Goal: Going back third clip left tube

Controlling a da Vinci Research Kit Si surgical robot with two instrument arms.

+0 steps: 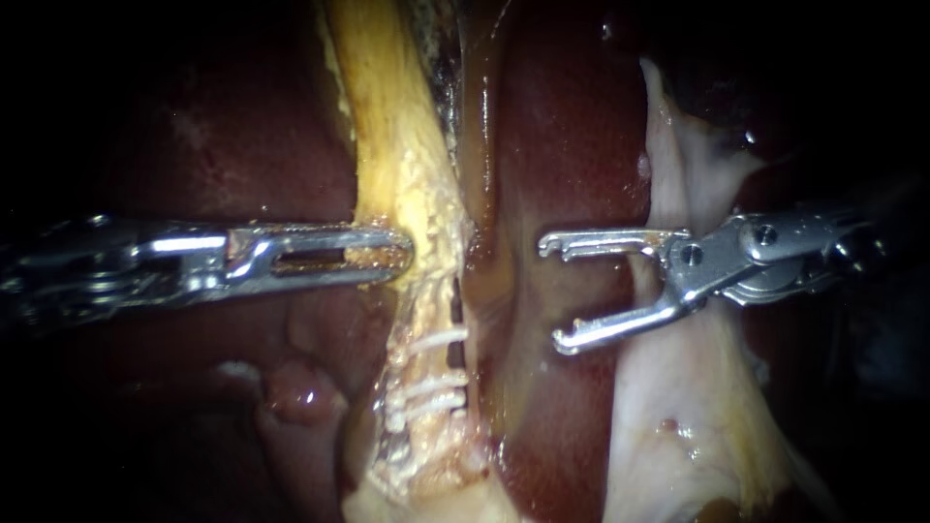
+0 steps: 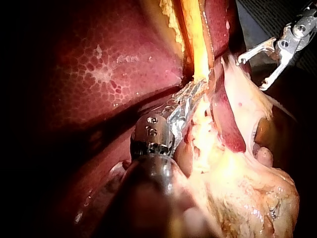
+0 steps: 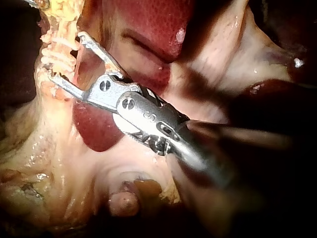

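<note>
The left tube point(image 1: 402, 165) is a yellow, crusted strand running down the middle of the endoscope view. Three white clips point(image 1: 433, 385) cross it low down, one point(image 1: 438, 339) above the other two. My left instrument point(image 1: 399, 256) comes in level from the left, its slotted jaws shut on the tube just above the clips. My right instrument point(image 1: 555, 292) stands to the right of the tube over dark liver point(image 1: 567, 126), jaws wide open and empty, clear of the clips. In the right wrist view its open jaws point(image 3: 67, 56) sit just short of the clips point(image 3: 58, 55).
A pale flap of tissue point(image 1: 678, 387) hangs under my right instrument's shaft. Liver point(image 2: 99, 69) lies beside my left instrument point(image 2: 197, 90), with my right instrument point(image 2: 251, 73) open farther ahead. Fatty yellow tissue point(image 3: 44, 163) spreads below the clips.
</note>
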